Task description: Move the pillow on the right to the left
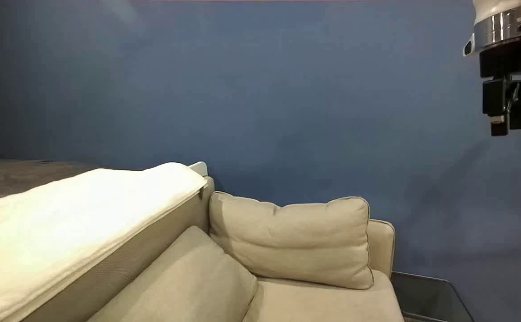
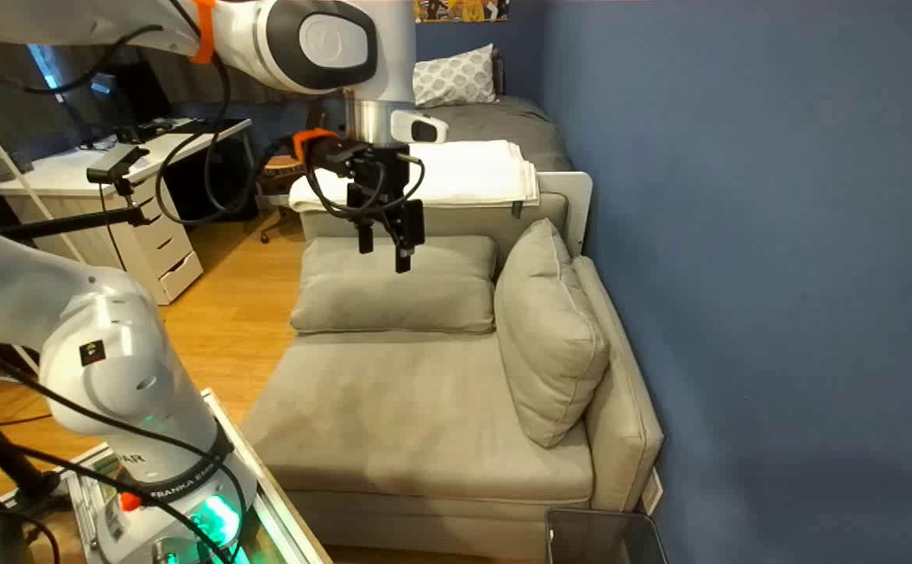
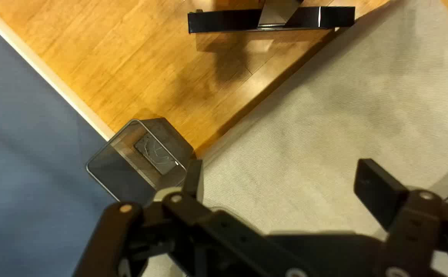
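Note:
The pillow on the right, plump and cream-beige, leans against the sofa's low wall-side backrest in both exterior views (image 1: pixel 292 241) (image 2: pixel 546 337). A similar cushion leans at the sofa's far end (image 2: pixel 401 286), and it also shows in an exterior view (image 1: pixel 189 277). My gripper hangs high above the sofa in both exterior views (image 1: pixel 509 126) (image 2: pixel 384 251), apart from both cushions. In the wrist view its fingers (image 3: pixel 281 181) are wide apart with nothing between them. The beige seat (image 3: pixel 343 115) lies far below. The gripper body covers the lower part of that view.
A blue wall (image 2: pixel 738 274) runs along the sofa's backrest (image 2: pixel 620 392). A dark mesh bin (image 2: pixel 605 536) stands at the sofa's near corner; it also shows in the wrist view (image 3: pixel 135 169). A white folded slab (image 1: pixel 86 223) lies on top beyond the sofa's far end. A white desk (image 2: pixel 95 168) stands behind the arm.

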`<action>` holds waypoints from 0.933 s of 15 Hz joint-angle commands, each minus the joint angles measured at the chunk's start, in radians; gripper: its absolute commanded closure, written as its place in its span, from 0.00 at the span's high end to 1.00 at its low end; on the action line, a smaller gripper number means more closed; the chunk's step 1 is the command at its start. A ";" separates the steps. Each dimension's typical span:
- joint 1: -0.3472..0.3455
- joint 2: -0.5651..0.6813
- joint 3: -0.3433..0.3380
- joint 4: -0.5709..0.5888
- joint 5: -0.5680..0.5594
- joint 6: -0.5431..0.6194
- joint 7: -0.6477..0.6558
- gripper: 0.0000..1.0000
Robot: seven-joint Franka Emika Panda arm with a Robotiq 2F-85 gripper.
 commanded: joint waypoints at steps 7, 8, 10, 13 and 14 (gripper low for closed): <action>0.007 0.000 -0.005 0.002 -0.002 -0.003 0.003 1.00; 0.007 0.000 -0.005 0.002 -0.002 -0.003 0.003 1.00; 0.013 0.024 -0.009 0.017 -0.002 0.018 -0.012 1.00; 0.038 0.110 -0.025 0.067 -0.011 0.113 -0.099 1.00; 0.048 0.148 -0.038 0.087 -0.008 0.163 -0.150 1.00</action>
